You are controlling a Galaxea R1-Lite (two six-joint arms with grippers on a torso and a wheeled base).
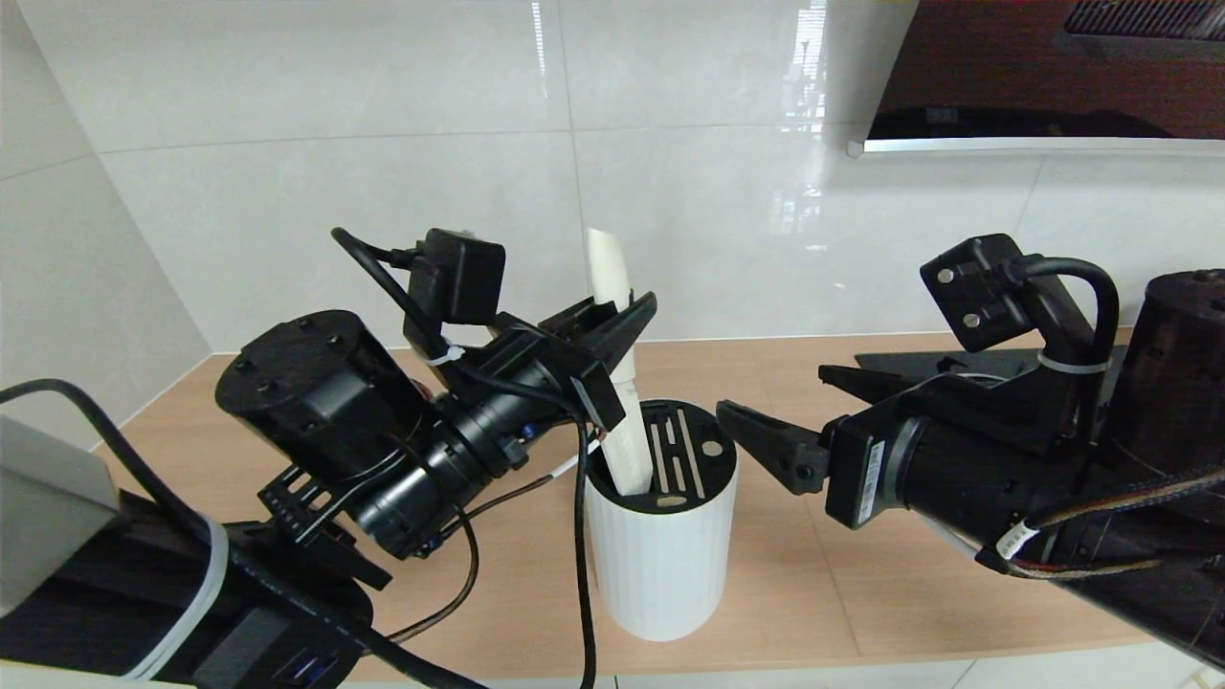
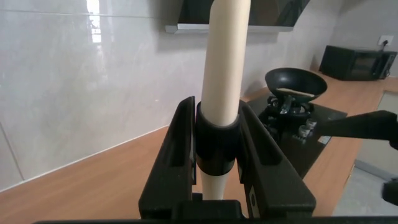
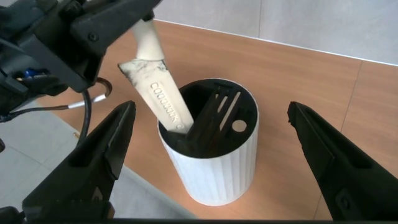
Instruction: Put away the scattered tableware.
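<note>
A white ribbed utensil holder [image 1: 660, 555] [image 3: 214, 168] with a black slotted top stands on the wooden counter [image 1: 794, 584]. A knife [image 1: 617, 383] [image 3: 155, 93] with a cream handle [image 2: 225, 68] and a pale blade leans in it, tip down in the holder's open compartment. My left gripper [image 1: 612, 335] [image 2: 217, 130] is shut on the handle just above the holder. My right gripper [image 1: 780, 402] [image 3: 214, 143] stands open beside the holder's right side, its fingers [image 3: 109, 155] spread wider than the holder and holding nothing.
A black cooktop [image 2: 298, 124] with a frying pan [image 2: 296, 84] lies to the right along the counter, a microwave [image 2: 359, 62] beyond it. A range hood [image 1: 1043, 77] hangs at the upper right. Tiled wall stands behind; the counter's front edge is close below the holder.
</note>
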